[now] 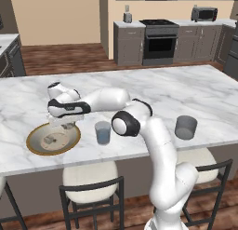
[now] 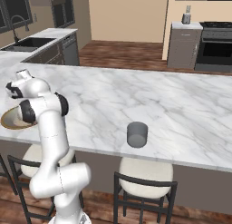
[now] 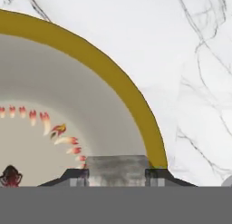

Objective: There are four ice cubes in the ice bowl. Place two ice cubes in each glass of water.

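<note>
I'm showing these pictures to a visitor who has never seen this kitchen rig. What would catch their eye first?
Probably the white arm bent low over the ice bowl at the left of the marble island, its gripper down inside the gold-brown rim with a pale ice cube between the jaws. Next, the two glasses of water: a bluish one just right of the bowl and a darker grey one farther right, near the island's front edge.

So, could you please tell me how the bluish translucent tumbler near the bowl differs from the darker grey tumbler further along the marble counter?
The bluish translucent tumbler looks see-through with blue water, while the darker grey tumbler looks nearly opaque. The bluish one stands close beside the gold-rimmed shallow bowl and the gripper; the grey one stands apart, on the arm's other side. Both are upright, straight-sided cylinders of similar size near the counter's front edge.
</note>
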Tool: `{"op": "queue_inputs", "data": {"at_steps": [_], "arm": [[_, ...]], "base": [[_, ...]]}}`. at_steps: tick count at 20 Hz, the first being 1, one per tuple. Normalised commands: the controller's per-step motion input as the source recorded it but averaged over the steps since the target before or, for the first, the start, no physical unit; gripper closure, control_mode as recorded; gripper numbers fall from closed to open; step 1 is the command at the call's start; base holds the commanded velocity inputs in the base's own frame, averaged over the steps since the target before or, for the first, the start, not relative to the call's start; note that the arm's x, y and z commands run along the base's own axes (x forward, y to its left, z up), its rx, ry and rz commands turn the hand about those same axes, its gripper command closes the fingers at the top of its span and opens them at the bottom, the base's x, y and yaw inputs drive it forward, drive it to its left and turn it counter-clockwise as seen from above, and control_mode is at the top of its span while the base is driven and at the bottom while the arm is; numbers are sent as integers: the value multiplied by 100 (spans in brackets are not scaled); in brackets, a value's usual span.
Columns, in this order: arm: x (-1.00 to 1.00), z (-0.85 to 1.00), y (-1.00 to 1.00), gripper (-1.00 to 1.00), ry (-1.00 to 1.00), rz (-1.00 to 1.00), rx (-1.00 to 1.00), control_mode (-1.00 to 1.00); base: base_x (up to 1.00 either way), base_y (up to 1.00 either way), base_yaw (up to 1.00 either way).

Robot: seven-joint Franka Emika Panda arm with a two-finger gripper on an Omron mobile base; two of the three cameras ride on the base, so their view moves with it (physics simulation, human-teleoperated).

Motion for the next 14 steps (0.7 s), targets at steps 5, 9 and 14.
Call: {"op": "queue_inputs", "data": {"at_steps": [5,9,14], "arm": [[-57,91,-91,100,-4,-21,5,-100],[-62,59,-100,100,-3,-25,3,-100],[-43,51,-100,100,0,-25,1,-100]], "base": [[0,0,0],[0,0,0],[0,0,0]]}}
